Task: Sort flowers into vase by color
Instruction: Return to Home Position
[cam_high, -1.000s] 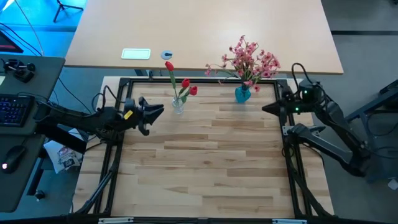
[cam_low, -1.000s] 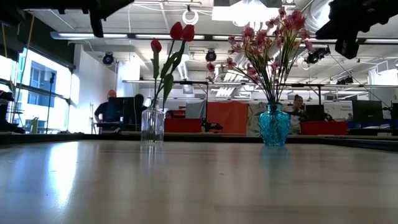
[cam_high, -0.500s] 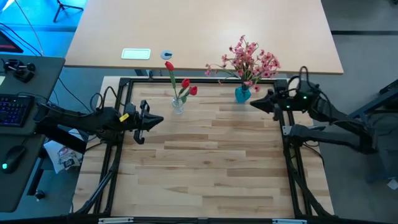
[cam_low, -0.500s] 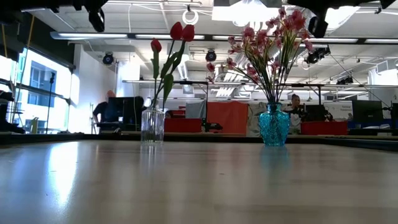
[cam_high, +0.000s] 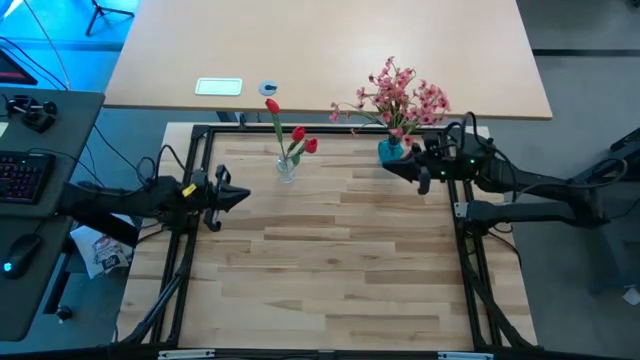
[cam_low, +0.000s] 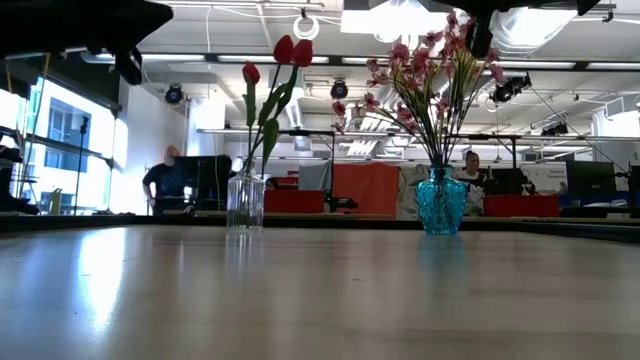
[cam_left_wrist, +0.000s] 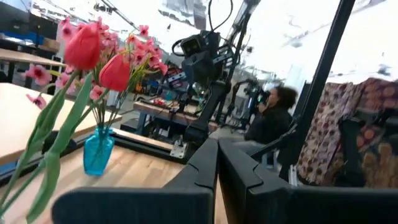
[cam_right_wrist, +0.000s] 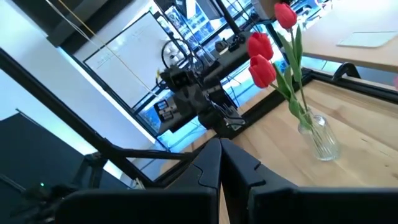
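Three red tulips (cam_high: 290, 135) stand with their stems in a clear glass vase (cam_high: 286, 168) near the table's far edge. Pink blossom sprays (cam_high: 402, 95) stand in a blue vase (cam_high: 390, 151) to its right. The low view shows both vases upright, the clear glass vase (cam_low: 245, 203) and the blue vase (cam_low: 441, 202). My left gripper (cam_high: 243, 194) hangs shut at the table's left side, apart from the tulips. My right gripper (cam_high: 388, 166) is shut, raised just in front of the blue vase, touching nothing. In the wrist views my left gripper (cam_left_wrist: 217, 149) and my right gripper (cam_right_wrist: 219, 146) show their fingers together.
A black frame (cam_high: 200, 135) runs around the wooden table. Behind it a light desk carries a white card (cam_high: 218, 86) and a small round object (cam_high: 267, 88). People (cam_low: 165, 182) sit in the room beyond. Bare wood lies in front of both vases.
My left gripper has drawn back toward the table's left edge, away from the tulip vase. My right gripper has travelled from the table's right edge toward the blue vase and now hangs beside it. The flowers and vases have stayed where they were.
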